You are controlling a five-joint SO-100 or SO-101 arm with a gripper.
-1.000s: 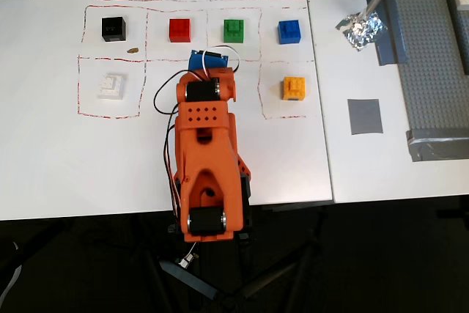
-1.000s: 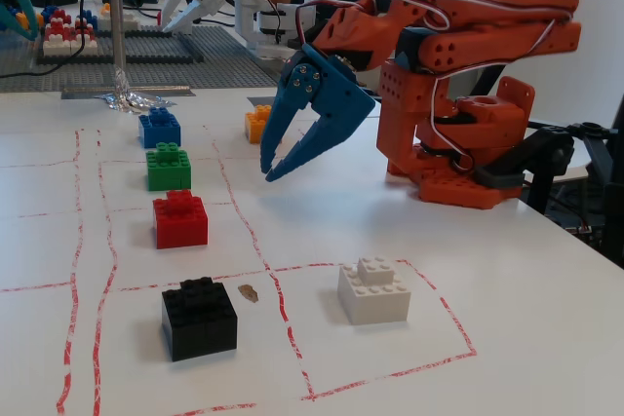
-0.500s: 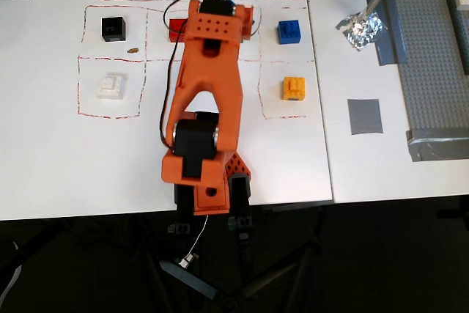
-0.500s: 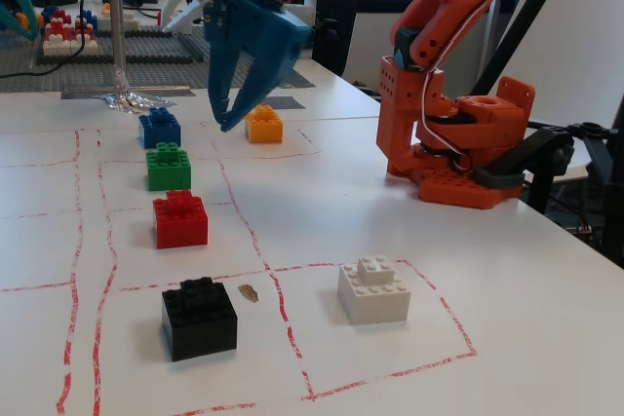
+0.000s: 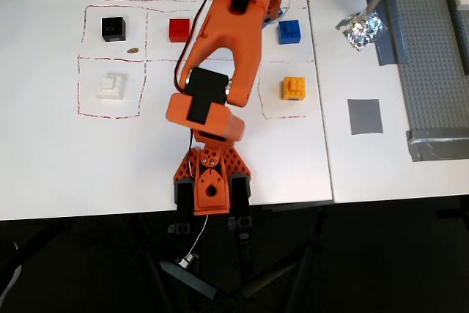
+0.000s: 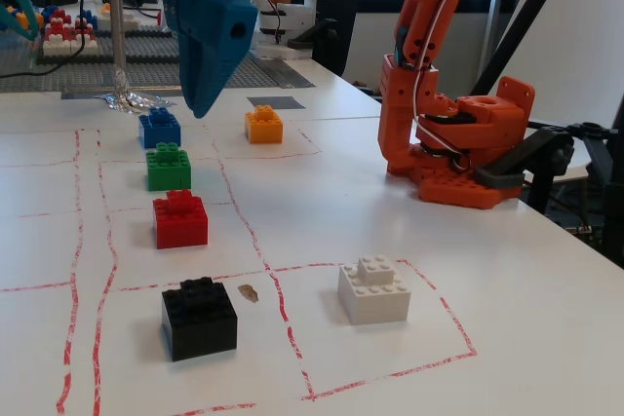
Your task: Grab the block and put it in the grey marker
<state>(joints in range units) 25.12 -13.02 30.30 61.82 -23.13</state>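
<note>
Overhead view shows the orange arm (image 5: 220, 56) stretched out across the red-lined grid, its wrist covering the cell where the green brick (image 6: 168, 166) sits in the fixed view. The blue gripper (image 6: 202, 104) hangs above the row of bricks with its tips pointing down; it carries nothing, but from the side-on angle I cannot tell how far its jaws are parted.

The block (image 5: 290, 31) rests in its own cell at the right end of the row in the overhead view, just beside the arm, untouched. The grey marker (image 5: 365, 116) lies well apart on the neighbouring table, near the crumpled foil (image 5: 360, 30) and the studded baseplate (image 5: 432, 56).

My worry is aim: the tips look roughly over the gap between the block and the green brick, so a straight descent could clip or seize the wrong 1, or knock the block askew. A later risk is dropping short of the patch, or brushing the orange-yellow brick (image 5: 294, 87) on the way across.
</note>
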